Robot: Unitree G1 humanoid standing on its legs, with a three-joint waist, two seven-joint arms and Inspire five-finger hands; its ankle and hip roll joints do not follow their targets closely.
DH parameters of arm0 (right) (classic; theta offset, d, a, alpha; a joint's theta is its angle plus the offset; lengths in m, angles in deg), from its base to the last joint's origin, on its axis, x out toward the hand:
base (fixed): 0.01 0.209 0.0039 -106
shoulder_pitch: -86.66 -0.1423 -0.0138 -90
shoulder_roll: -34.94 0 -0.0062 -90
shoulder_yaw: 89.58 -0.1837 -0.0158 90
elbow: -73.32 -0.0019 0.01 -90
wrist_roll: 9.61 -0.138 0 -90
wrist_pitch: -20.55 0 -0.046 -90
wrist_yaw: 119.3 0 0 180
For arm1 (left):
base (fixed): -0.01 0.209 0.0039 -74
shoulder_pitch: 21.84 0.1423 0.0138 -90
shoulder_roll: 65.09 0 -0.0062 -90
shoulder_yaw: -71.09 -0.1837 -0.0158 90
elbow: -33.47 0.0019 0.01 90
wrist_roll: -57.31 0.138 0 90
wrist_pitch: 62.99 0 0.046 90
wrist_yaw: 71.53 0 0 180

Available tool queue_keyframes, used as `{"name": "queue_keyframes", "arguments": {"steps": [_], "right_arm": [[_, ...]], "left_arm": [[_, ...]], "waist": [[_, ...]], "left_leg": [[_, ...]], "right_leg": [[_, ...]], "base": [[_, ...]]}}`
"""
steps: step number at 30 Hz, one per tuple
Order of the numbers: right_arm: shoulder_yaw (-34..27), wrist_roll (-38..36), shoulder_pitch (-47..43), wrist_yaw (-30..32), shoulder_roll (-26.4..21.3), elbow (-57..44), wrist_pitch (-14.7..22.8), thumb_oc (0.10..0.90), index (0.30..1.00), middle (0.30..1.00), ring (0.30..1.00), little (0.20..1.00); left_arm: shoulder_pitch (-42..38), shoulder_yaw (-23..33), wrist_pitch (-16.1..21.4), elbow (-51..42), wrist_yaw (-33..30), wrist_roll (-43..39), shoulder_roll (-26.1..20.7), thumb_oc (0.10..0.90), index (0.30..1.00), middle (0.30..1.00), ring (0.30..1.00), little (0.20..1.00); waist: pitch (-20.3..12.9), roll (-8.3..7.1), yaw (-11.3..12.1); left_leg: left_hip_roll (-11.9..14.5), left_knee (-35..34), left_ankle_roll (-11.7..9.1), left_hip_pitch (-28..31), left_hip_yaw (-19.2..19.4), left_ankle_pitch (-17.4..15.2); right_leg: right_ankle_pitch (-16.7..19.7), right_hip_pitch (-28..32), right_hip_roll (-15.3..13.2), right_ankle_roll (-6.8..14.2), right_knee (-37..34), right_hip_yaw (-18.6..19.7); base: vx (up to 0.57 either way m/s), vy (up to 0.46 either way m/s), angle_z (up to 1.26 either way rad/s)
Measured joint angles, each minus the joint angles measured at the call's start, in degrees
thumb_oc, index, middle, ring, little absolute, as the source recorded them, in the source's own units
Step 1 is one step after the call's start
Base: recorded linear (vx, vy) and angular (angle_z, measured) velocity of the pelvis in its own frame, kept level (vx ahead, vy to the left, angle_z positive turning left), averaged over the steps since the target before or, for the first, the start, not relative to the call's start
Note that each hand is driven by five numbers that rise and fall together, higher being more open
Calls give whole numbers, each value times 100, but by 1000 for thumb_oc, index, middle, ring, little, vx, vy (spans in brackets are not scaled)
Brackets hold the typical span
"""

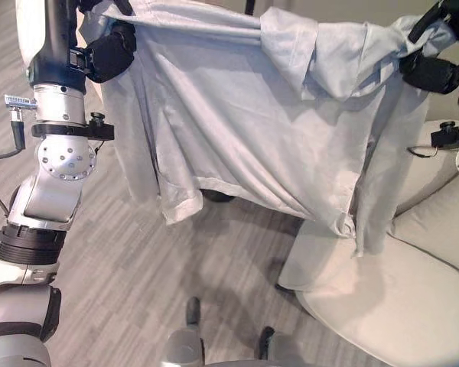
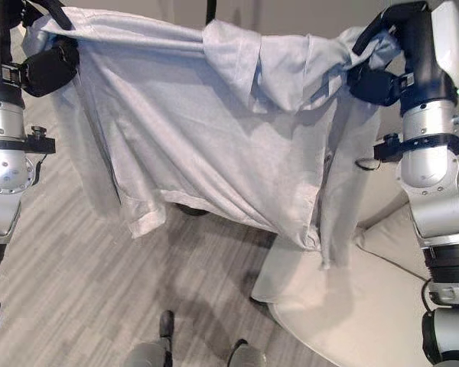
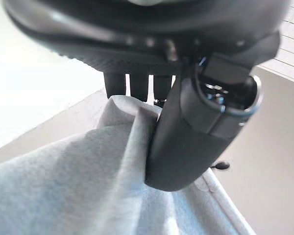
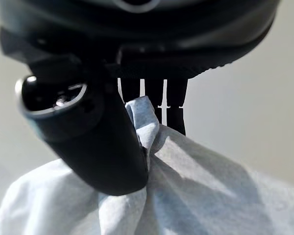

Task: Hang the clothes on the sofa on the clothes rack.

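Observation:
A pale blue shirt [image 1: 245, 122] hangs spread wide in the air between my two hands, its collar folded over near the top middle and its sleeves and hem dangling above the floor. My left hand [image 1: 111, 52] is shut on the shirt's left shoulder, thumb [image 3: 186, 142] pinching the cloth [image 3: 88, 186] against the fingers. My right hand [image 2: 375, 82] is shut on the right shoulder, where the thumb [image 4: 103, 147] presses bunched cloth [image 4: 186, 196]. A dark upright pole [image 2: 210, 9], perhaps the rack, rises behind the shirt's top edge.
A cream sofa [image 1: 398, 290] with a cushion [image 1: 444, 222] fills the lower right, below the shirt's right sleeve. Grey wood-plank floor [image 1: 130, 267] lies under the shirt. A dark base or wheel [image 1: 218, 196] peeks out under the hem.

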Motion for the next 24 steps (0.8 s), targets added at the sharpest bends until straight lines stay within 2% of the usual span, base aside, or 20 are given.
{"name": "queue_keyframes", "arguments": {"steps": [2, 4, 6, 7, 8, 10, 11, 12, 13, 14, 15, 16, 18, 19, 20, 21, 22, 23, 24], "right_arm": [[-43, -5, -8, 11, -9, -86, 80, 400, 300, 300, 300, 300], [-60, -10, -36, 12, -22, -102, 112, 400, 300, 300, 300, 300], [-91, -11, -52, 15, -23, -105, 164, 400, 300, 300, 300, 300], [-108, -10, -14, 14, -23, -119, 220, 400, 300, 300, 300, 300], [-134, -11, 1, 14, -21, -140, 234, 400, 300, 300, 300, 300], [-184, -9, 9, 15, -31, -164, 236, 400, 300, 300, 300, 300], [-251, -10, 27, 17, -36, -178, 245, 400, 300, 300, 300, 300], [-268, -11, 30, 20, -41, -173, 234, 400, 300, 300, 300, 300], [-293, -10, 28, 22, -58, -188, 240, 400, 300, 300, 300, 300], [-292, -9, 28, 21, -68, -216, 238, 400, 300, 300, 300, 300], [-302, -9, 23, 22, -100, -246, 241, 400, 300, 300, 300, 300], [-302, -8, -19, 12, -143, -218, 222, 400, 300, 300, 300, 300], [-310, -7, -124, -1, -179, -246, 254, 400, 300, 300, 300, 300], [-302, -13, -190, -7, -217, -224, 284, 400, 300, 300, 300, 300], [-298, -18, -227, -9, -219, -231, 283, 400, 300, 300, 300, 300], [-249, -75, -283, -13, -221, -286, 298, 400, 300, 300, 300, 300], [-241, -77, -311, -20, -222, -315, 306, 400, 300, 300, 300, 300], [-248, -165, -332, -15, -230, -356, 352, 400, 300, 300, 300, 300], [-252, -246, -344, 4, -226, -361, 360, 400, 300, 300, 300, 300]], "left_arm": [[-24, 71, -3, -5, -23, 0, 20, 400, 300, 300, 300, 300], [-24, 101, -9, -6, -21, 1, 5, 400, 300, 300, 300, 300], [-14, 203, -5, -15, -25, 0, 50, 400, 300, 300, 300, 300], [0, 242, -9, 14, -21, 1, 60, 400, 300, 300, 300, 300], [0, 265, -14, 16, -14, 1, 57, 400, 300, 300, 300, 300], [38, 278, -7, 11, 0, 2, 67, 400, 300, 300, 300, 300], [43, 282, -6, 11, 1, 3, 100, 400, 300, 300, 300, 300], [43, 282, -6, 7, 5, 3, 146, 400, 300, 300, 300, 300], [133, 449, 14, -123, 2, 9, 437, 400, 300, 300, 300, 300], [246, 548, 27, -266, -9, 9, 504, 400, 300, 300, 300, 300], [296, 611, 53, -368, -15, 10, 500, 400, 300, 300, 300, 300], [237, 655, 132, -386, -23, 11, 500, 400, 300, 300, 300, 300], [251, 722, 139, -401, -30, 10, 495, 400, 300, 300, 300, 300], [256, 708, 98, -287, -10, 7, 511, 400, 300, 300, 300, 300], [257, 727, 96, -288, -9, 6, 508, 400, 300, 300, 300, 300], [308, 744, 100, -275, -14, 4, 509, 400, 300, 300, 300, 300], [355, 755, 100, -275, -19, 4, 512, 400, 300, 300, 300, 300], [439, 763, 100, -277, -15, 3, 494, 400, 300, 300, 300, 300], [503, 767, 117, -284, -16, 2, 498, 400, 300, 300, 300, 300]], "waist": [[12, -17, -69], [10, -20, -128], [11, -1, -142], [11, -1, -196], [13, -8, -229], [4, -21, -326], [-6, -40, -380], [-58, -122, -445], [-172, -9, -356], [-235, 96, -328], [-281, 159, -312], [-326, 234, -318], [-324, 172, -318], [-328, 200, -393], [-309, 163, -352], [-273, -45, -257], [-257, -106, -267], [-237, -183, -244], [-221, -214, -203]], "left_leg": [[-133, -106, 0, 186, 36, -102], [-189, -109, -20, 218, 41, -122], [-195, -114, -56, 221, 36, -251], [-203, -97, -72, 228, -15, -340], [-217, -95, -90, 260, 30, -353], [-292, -104, -168, 421, -91, -479], [-346, -118, -232, 546, -192, -553], [-427, -130, -324, 707, -340, -639], [-263, -133, -552, 918, -413, -863], [-108, -125, -652, 956, -408, -936], [0, -99, -711, 945, -365, -966], [270, -32, -872, 935, -308, -990], [404, 299, -985, 774, -68, -997], [475, 273, -1245, 896, -88, -831], [497, 450, -1246, 883, -48, -835], [501, 1380, -1350, 601, -121, -908], [526, 1796, -1386, 434, -177, -949], [521, 2315, -1458, 220, -255, -922], [599, 2940, -1529, 12, -318, -907]], "right_leg": [[-23, -356, -19, -26, 148, 87], [15, -551, 17, 28, -247, -7], [115, -759, 199, 184, -1304, -83], [273, -855, 398, 392, -2029, -32], [421, -875, 504, 490, -2538, 55], [810, -840, 625, 474, -3120, 62], [865, -734, 647, 478, -3078, 85], [919, -483, 657, 357, -3010, 85], [1567, -306, 813, -361, -3047, 79], [1622, -251, 980, -589, -3065, 21], [1550, -245, 1100, -693, -3066, -7], [1510, -177, 1355, -989, -3066, -178], [1366, -146, 1425, -1104, -3051, -127], [1183, -33, 1516, -1174, -2969, -283], [1153, 30, 1554, -1206, -2970, -259], [1077, 201, 1518, -1306, -2980, -213], [1066, 296, 1503, -1321, -3005, -210], [846, 475, 1490, -1386, -2997, -206], [810, 627, 1531, -1410, -3016, -211]], "base": [[141, -14, -3], [229, -57, 3], [246, -55, -10], [281, -86, -6], [226, -80, 15], [241, -123, 33], [268, -184, 58], [299, -209, 61], [395, -272, 41], [281, -202, 11], [179, -135, 13], [169, -152, 3], [312, -283, 10], [234, -271, 15], [176, -259, -3], [119, -177, -22], [46, -116, -7], [65, -132, 8], [39, -94, 8]]}}
